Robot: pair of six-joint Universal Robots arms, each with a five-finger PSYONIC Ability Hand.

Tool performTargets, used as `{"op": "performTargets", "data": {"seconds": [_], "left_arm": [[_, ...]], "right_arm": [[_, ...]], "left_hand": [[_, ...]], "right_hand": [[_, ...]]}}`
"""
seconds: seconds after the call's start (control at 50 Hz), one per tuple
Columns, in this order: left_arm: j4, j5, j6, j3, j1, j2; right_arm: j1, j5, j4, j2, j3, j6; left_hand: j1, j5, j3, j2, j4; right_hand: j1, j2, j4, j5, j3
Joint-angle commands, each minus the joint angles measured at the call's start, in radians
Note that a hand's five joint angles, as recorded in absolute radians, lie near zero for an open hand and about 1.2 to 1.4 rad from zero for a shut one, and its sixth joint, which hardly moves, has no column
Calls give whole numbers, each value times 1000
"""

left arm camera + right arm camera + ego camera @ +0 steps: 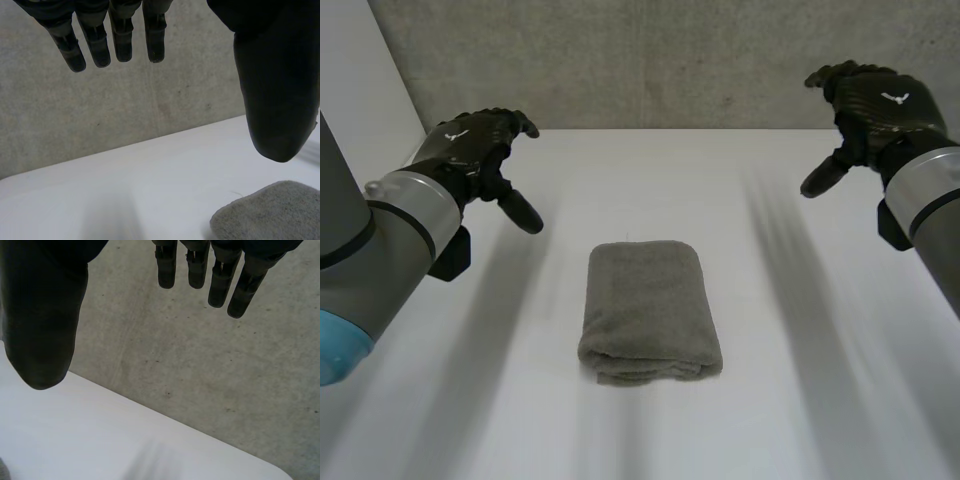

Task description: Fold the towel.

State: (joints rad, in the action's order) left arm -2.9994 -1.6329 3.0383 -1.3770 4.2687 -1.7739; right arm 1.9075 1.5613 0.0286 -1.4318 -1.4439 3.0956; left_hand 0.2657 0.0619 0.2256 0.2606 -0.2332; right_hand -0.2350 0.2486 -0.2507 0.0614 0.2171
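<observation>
A grey towel point(650, 310) lies folded into a thick rectangle in the middle of the white table point(800, 400). My left hand point(475, 150) hovers above the table to the towel's far left, open and holding nothing. My right hand point(870, 105) hangs to the far right, higher up, open and empty too. In the left wrist view the fingers point(117, 37) are straight, the thumb point(275, 85) stands apart, and a corner of the towel point(272, 212) lies beyond the thumb. In the right wrist view the fingers point(220, 275) and thumb point(42, 325) spread over bare table.
A grey concrete wall point(650, 60) rises straight behind the table's far edge. A white panel point(365, 90) stands at the left. Bare table surrounds the towel on all sides.
</observation>
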Motion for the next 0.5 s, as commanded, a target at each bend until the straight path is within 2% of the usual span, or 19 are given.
{"op": "performTargets", "data": {"seconds": [0.02, 0.14, 0.5], "left_arm": [[5, -1, 2, 1, 11, 2], [4, 2, 2, -2, 22, 33], [-18, 7, -1, -24, 23, 80]], "right_arm": [[-15, -33, -42, -12, 13, 0], [-15, -56, -61, -13, 16, 0], [-11, -56, -84, -15, 22, 1]], "left_hand": [[-70, -41, -51, -65, 59], [-70, -41, -51, -65, 59], [-61, -32, -51, -56, 59]], "right_hand": [[60, -74, 76, -61, -43], [60, -74, 76, -61, -43], [60, -74, 76, -61, -43]]}}
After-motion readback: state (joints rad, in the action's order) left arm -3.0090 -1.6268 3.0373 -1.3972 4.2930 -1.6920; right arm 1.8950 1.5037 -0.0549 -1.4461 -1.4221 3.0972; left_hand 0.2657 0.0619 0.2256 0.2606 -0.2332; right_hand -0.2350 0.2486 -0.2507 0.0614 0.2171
